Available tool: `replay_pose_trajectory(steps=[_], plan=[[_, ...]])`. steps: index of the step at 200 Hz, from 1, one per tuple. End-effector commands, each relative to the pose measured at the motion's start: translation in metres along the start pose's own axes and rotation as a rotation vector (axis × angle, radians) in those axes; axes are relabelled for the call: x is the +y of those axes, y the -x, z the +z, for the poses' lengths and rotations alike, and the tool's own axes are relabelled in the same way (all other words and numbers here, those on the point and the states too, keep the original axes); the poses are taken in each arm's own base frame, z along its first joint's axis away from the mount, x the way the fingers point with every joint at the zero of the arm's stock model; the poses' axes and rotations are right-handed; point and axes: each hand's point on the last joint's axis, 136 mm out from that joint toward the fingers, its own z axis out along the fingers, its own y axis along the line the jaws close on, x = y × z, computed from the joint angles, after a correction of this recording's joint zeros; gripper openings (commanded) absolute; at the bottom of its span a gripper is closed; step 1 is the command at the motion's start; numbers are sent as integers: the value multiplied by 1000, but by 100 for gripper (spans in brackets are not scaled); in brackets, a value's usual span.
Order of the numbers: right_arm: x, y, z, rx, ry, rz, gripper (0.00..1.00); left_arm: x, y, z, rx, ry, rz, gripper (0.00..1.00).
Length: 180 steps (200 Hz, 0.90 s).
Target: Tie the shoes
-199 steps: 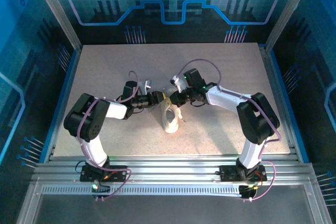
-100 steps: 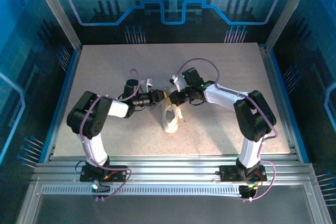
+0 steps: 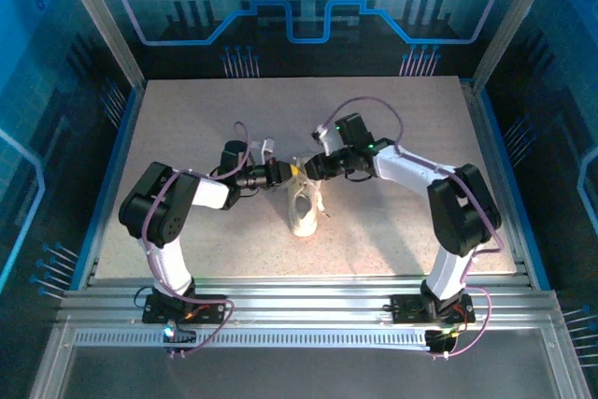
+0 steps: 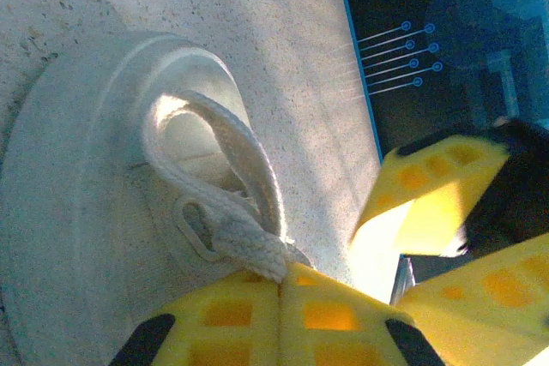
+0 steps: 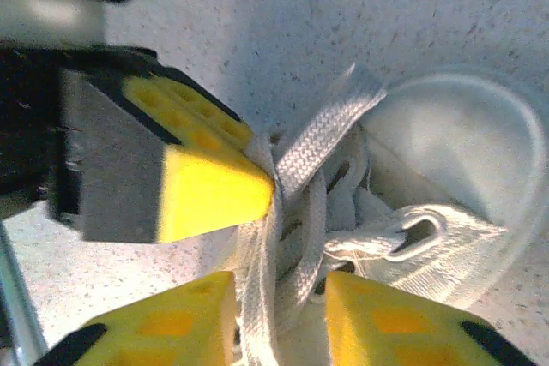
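Centrally, white sneaker (image 3: 303, 212), left pincer (image 4: 280, 291) pinching laces (image 4: 244, 173), right pincer (image 5: 279, 319) spread astride them, bare tabletop (image 3: 402, 114) all round.

From above, the laces (image 3: 297, 177) between the left gripper (image 3: 285, 172) and right gripper (image 3: 306, 171) are too small to follow. On the left wrist camera the sneaker (image 4: 69, 212) is cut off by the picture's edge, and a lace end vanishes between closed fingers (image 4: 232, 315). On the right wrist camera the laces run off the bottom edge.
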Motion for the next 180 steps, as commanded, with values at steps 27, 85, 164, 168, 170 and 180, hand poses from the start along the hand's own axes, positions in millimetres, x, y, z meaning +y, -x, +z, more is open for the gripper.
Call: replay_pose_trajectory(steps=[27,85,164,168,170,180], plan=[[-3,11,-23,-23,47,74,37,-17,1,0,-5,-41,120,1],[0,0,14,41,188,161,38,-26,-13,1,35,-38,242,0],[-3,-5,27,57,240,155,39,-16,-21,-10,104,162,479,0],[-4,-5,27,56,236,158,39,-15,-21,-11,107,170,490,0],[-4,-5,27,55,236,158,39,-15,-20,-11,108,174,495,0],[-5,-4,25,41,228,160,39,-16,-19,-12,111,188,522,0]])
